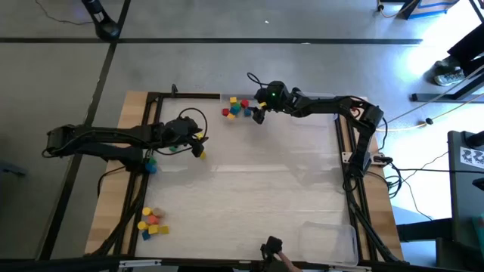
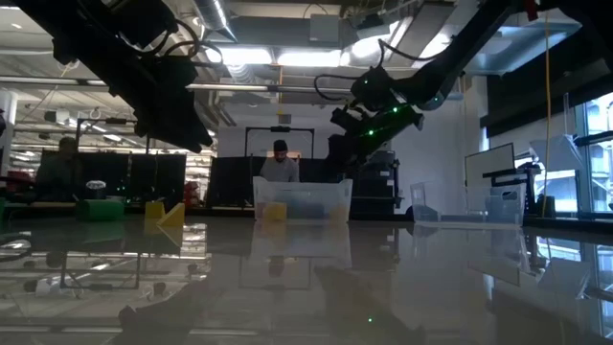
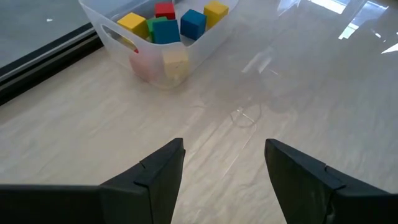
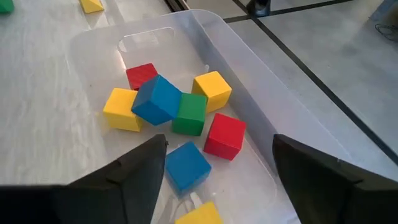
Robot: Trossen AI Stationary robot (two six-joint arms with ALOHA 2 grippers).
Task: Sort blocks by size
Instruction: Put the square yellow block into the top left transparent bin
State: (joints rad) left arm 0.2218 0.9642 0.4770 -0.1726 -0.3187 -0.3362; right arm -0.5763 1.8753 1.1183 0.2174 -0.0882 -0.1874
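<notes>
Near the desk's front left corner lies a small heap of blocks (image 1: 152, 221). Midway up the left edge, the left gripper (image 3: 224, 165) hovers, fingers apart, empty. At the far edge, the right gripper (image 4: 217, 165), jaws apart, hangs over a clear plastic tray (image 4: 205, 28) holding smooth cubes (image 4: 186, 112): three yellow, two blue, two red, one green.

The pale, glossy wood-grain table (image 1: 257, 204) with its black metal frame stands on a grey concrete floor (image 1: 227, 68) crossed by dark seam lines. Beyond the table's far edge, the low view shows a dim workshop with bright white ceiling lights (image 2: 239, 56), exposed ducts and tall windows (image 2: 594, 163). A seated person (image 2: 280, 165) shows at a desk.
</notes>
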